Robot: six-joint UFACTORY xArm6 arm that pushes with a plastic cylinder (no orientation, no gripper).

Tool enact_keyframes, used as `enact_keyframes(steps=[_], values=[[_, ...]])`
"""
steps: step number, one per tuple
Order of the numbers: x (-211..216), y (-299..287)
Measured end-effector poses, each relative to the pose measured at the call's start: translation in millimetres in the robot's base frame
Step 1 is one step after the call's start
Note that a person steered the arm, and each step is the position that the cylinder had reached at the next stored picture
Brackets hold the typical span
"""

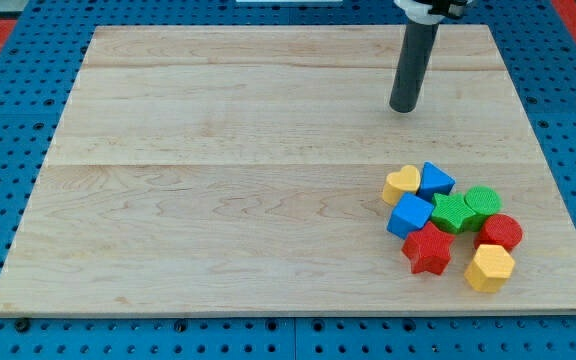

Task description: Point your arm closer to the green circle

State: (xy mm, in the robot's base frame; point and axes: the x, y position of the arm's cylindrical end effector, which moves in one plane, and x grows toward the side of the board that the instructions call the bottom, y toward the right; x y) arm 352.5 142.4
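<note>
A pale wooden board (218, 150) lies on a blue pegboard surface (8, 330). A straight dark rod comes down near the board's top edge, right of centre; my tip (404, 109) rests on bare wood there. The arm carries no jaws, so nothing is clenched or grasped.

All the blocks sit clustered toward the board's bottom right corner, well apart from my tip. The green circle (483, 203) is on the cluster's right side, touching a green star (453, 214) on its left, with a red circle (500, 232) just below. Also there: a yellow heart (402, 184), a blue triangle block (434, 180), a blue cube (410, 215), a red star (428, 250) and a yellow hexagon (489, 267).

To do this well, I would likely slide toward the bottom right edge, approaching the green circle from its open upper right side, stopping short without nudging neighbours.
</note>
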Motion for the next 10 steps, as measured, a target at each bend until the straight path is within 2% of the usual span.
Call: enact_keyframes(steps=[1, 2, 3, 4, 5, 9, 10], values=[[0.0, 7.0], [15.3, 94.6], [63.8, 189.6], [94.0, 203.2], [124.9, 202.7], [135.3, 97.1], [156.1, 88.2]])
